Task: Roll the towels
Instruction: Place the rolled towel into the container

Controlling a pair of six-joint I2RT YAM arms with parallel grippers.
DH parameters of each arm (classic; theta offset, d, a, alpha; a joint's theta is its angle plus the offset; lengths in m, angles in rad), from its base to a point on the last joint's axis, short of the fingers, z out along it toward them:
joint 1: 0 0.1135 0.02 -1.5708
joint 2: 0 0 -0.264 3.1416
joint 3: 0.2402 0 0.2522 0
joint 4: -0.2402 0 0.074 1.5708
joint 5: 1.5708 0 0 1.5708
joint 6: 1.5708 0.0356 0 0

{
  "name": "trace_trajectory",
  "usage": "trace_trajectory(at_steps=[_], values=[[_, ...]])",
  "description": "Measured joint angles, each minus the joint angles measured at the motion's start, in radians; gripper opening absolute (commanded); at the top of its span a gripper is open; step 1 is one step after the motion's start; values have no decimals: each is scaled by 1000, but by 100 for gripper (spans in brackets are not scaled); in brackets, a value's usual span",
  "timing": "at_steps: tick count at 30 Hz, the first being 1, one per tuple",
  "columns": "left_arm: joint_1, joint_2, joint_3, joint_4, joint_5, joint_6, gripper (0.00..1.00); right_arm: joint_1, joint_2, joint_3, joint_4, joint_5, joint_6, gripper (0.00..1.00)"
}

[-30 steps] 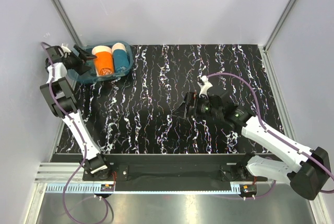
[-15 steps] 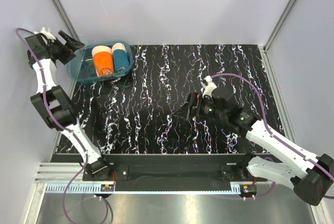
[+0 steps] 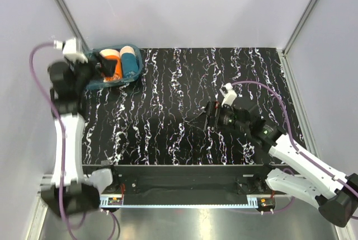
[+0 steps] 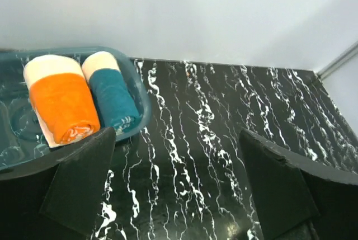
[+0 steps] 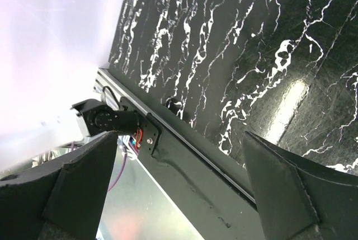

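Note:
Two rolled towels lie side by side in a translucent blue tub (image 4: 143,101) at the table's far left corner: the orange towel (image 4: 60,106) (image 3: 116,70) on the left and the teal towel (image 4: 113,92) (image 3: 130,61) to its right. My left gripper (image 3: 102,64) (image 4: 179,195) hangs open above the tub's near left side, holding nothing; its left finger (image 4: 84,181) overlaps the tub's near rim in the wrist view. My right gripper (image 3: 205,118) (image 5: 179,195) is open and empty above the table's middle right, pointing left.
White walls close in the black marbled table (image 3: 168,100) at the back and on both sides. The right wrist view looks along the table's near edge (image 5: 184,139) to the left arm's base (image 5: 106,121) and the metal rail.
My left arm has swung from the back left corner over the tub's left side, its fingers now partly covering the orange towel from above. The right arm has drawn back slightly to the right.

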Motion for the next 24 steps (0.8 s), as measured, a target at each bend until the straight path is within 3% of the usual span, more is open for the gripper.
trace_trajectory(at_steps=[6, 9, 18, 24], values=[[-25, -487, -473, 155, -150, 79, 99, 0, -63, -19, 0, 15, 4, 100], [-36, -647, -693, 221, -220, 122, 99, 0, -76, -22, -5, 52, 4, 100], [-51, -649, -856, 199, -398, 166, 99, 0, -181, -123, 36, 141, -25, 100], [-86, -574, -908, 316, -492, 111, 99, 0, -202, -166, 91, 153, -80, 100]])
